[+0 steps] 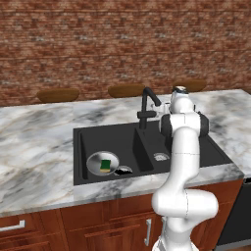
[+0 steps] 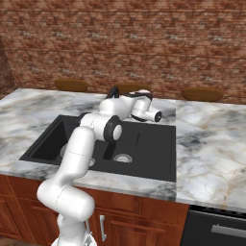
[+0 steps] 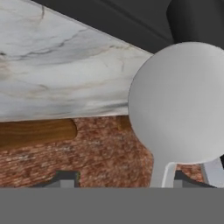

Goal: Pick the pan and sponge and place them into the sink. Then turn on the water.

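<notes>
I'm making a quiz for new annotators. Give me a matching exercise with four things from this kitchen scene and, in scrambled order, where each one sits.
Things:
1. sponge
2. pan
3. faucet
4. wooden stools

Places:
A. behind the sink, on its back rim
B. in the larger left basin
C. along the brick wall beyond the counter
D. lying in the pan

Pairs: 1-D, 2-B, 3-A, 4-C
</notes>
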Controlling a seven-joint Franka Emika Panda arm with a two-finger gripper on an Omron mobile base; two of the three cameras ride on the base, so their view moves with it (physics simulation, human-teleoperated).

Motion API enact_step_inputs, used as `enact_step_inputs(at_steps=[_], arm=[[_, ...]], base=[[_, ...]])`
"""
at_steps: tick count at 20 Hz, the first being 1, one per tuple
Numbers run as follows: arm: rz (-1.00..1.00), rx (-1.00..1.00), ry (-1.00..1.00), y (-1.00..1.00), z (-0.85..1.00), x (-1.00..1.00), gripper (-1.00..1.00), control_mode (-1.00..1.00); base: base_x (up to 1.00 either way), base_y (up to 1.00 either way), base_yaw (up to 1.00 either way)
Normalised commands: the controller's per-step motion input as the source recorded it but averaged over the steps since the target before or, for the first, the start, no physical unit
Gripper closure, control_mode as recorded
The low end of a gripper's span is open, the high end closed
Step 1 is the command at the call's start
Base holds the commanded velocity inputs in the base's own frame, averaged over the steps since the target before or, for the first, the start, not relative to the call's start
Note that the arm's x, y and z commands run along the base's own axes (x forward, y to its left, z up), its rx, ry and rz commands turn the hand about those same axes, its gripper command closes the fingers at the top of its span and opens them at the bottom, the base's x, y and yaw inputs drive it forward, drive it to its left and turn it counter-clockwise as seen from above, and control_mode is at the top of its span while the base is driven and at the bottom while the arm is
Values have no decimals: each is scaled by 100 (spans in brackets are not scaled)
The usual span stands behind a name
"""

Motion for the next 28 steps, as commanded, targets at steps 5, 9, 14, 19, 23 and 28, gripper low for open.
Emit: enact_step_inputs(at_steps=[5,9,14,19,23,28], arm=[[0,9,7,-23,-1,13,100,-100],[-4,12,7,-55,-3,4,100,-100],[-8,11,8,-71,-9,0,100,-100],[-11,8,10,-71,-13,0,100,-100],[-13,6,12,-73,-18,0,100,-100],[-11,7,9,-79,-19,0,100,-100]], base=[[0,0,0],[0,0,0],[0,0,0],[0,0,0],[0,0,0],[0,0,0]])
